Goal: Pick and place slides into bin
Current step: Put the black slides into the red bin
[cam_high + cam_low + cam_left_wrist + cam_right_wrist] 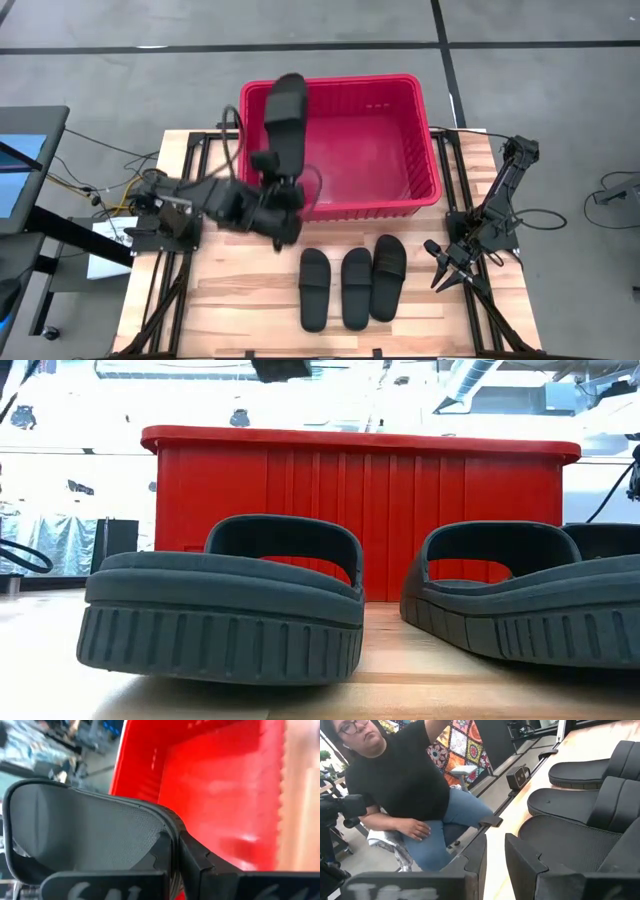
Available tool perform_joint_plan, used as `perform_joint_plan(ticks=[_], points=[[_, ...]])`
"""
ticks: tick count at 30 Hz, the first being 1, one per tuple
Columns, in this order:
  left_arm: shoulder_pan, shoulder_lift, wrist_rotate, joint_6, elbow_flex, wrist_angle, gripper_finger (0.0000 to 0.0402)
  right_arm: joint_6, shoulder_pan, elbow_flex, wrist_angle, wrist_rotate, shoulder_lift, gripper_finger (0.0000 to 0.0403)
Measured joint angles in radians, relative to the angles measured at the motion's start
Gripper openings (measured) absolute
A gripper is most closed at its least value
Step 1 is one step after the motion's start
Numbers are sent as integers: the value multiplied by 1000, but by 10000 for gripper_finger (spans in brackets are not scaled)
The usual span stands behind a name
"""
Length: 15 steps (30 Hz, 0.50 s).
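The red bin (430,140) stands at the table's far middle and fills the low view's background (360,510). My left gripper (274,178) is shut on one black slide (285,115), raised over the bin's left near corner. The left wrist view shows the slide (90,830) with the bin's inside (220,795) behind it. Three more slides (315,290) (356,288) (388,275) lie side by side, soles down, on the wood in front of the bin. My right gripper (443,270) waits at the table's right near side, its fingers a narrow gap apart, with nothing between them. My left gripper pinches the slide's near end (172,851) between its two fingers, slanting from the table's left side. The slide is lifted clear and reaches away from the fingers toward the bin's far wall. The fingers hide the exact spot.
A person (395,785) sits beyond the table's edge in the right wrist view. Black frame rails (165,290) run along both table sides. A screen (20,170) stands off the left edge. Bare wood (240,310) lies at the near left.
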<state>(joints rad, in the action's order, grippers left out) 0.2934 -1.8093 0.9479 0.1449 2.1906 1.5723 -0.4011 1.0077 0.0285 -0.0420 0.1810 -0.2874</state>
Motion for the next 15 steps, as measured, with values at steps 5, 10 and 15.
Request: perform_joint_plan(ticks=[5, 10, 15], points=[[-133, 0, -117, -72, -4, -2, 0, 0, 0, 0, 6, 0, 0, 61], [-240, -8, -199, -163, -79, -62, 0, 0, 0, 0, 6, 0, 0, 61], [-330, -8, -328, -231, -178, -144, 0, 0, 0, 0, 6, 0, 0, 61]])
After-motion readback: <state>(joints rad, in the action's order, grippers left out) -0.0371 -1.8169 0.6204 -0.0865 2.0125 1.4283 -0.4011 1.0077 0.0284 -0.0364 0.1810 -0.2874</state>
